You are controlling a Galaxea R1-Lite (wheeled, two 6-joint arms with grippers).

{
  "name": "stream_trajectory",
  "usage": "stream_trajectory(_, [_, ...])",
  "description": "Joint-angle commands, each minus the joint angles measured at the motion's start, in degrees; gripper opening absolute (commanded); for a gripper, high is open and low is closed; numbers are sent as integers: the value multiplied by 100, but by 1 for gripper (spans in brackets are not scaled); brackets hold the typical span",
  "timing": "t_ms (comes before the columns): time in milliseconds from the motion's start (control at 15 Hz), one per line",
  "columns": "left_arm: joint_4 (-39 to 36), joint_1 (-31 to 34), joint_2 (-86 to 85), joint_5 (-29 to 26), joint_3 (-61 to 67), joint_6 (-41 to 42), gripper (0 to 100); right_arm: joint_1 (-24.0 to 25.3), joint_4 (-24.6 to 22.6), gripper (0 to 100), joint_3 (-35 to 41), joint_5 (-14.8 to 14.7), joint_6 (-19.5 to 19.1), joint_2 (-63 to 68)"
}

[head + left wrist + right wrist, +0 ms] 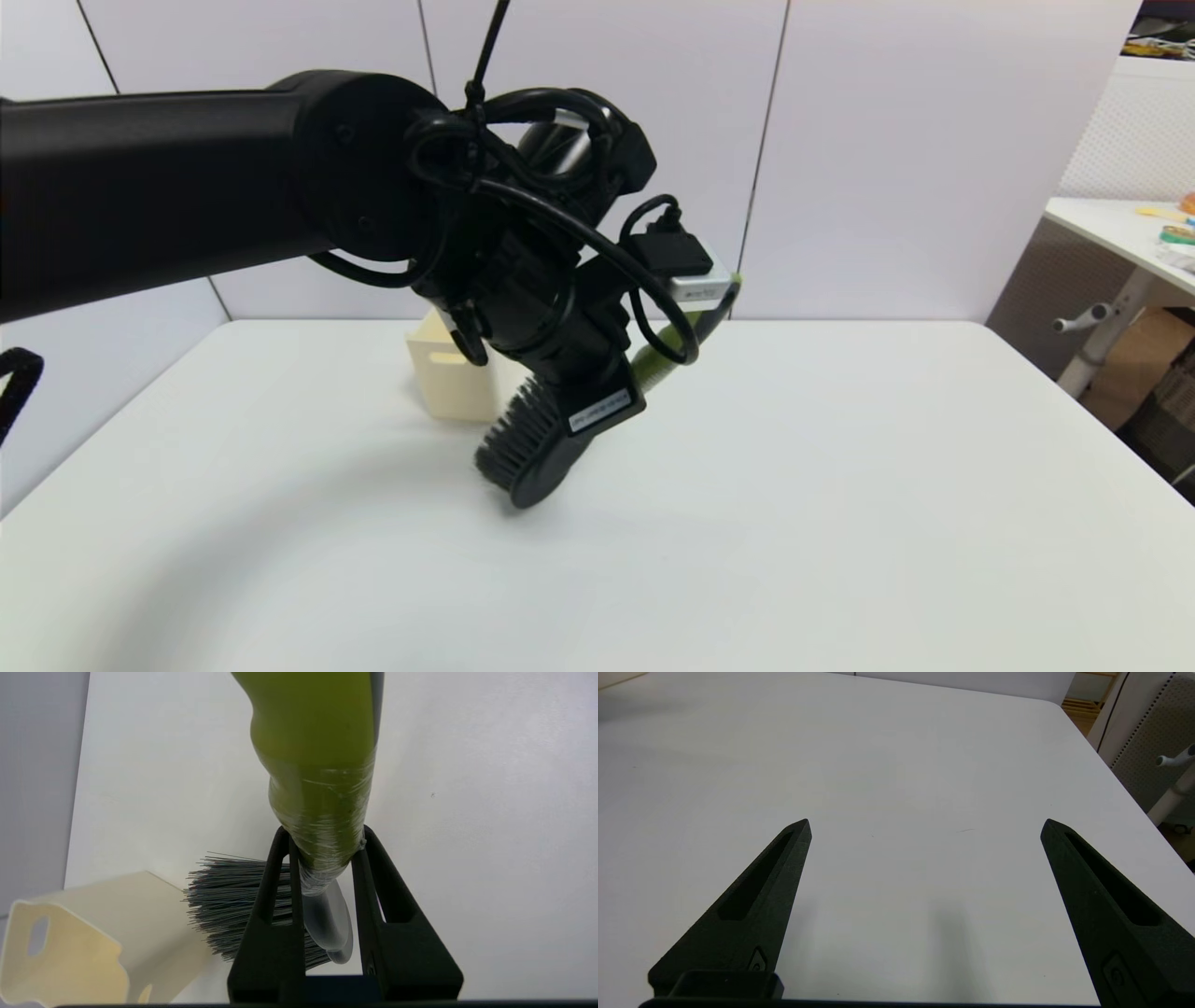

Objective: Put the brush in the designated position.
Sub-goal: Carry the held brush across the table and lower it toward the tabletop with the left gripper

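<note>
Left gripper (322,858) fingers clamped on the brush (317,765) at its lime handle near the head, held tilted above the bench (840,523), bristles toward the cream bin (448,373) just beside it. Bin partly hidden behind the arm; handle end cut off. Right gripper (924,826) fingers spread wide, holding nothing, low over bare bench well apart from the bin.

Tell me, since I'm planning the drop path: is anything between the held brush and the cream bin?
Nothing visible. The left gripper holds the brush by its handle, bristles toward the bin, with only bare table between them.
</note>
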Motion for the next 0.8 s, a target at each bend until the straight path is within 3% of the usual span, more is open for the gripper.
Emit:
stream_trajectory(67, [12, 20, 120, 369, -9, -135, 0, 2, 2, 100, 9, 6, -5, 7])
stream_trajectory(400, [-24, 37, 84, 343, -44, 138, 0, 2, 2, 100, 9, 6, -5, 7])
stream_trajectory(533, [-226, 37, 84, 149, -53, 1104, 0, 2, 2, 100, 9, 6, -5, -10])
stream_trajectory(800, [-191, 81, 111, -1011, -53, 3117, 0, 2, 2, 100, 9, 6, -5, 7])
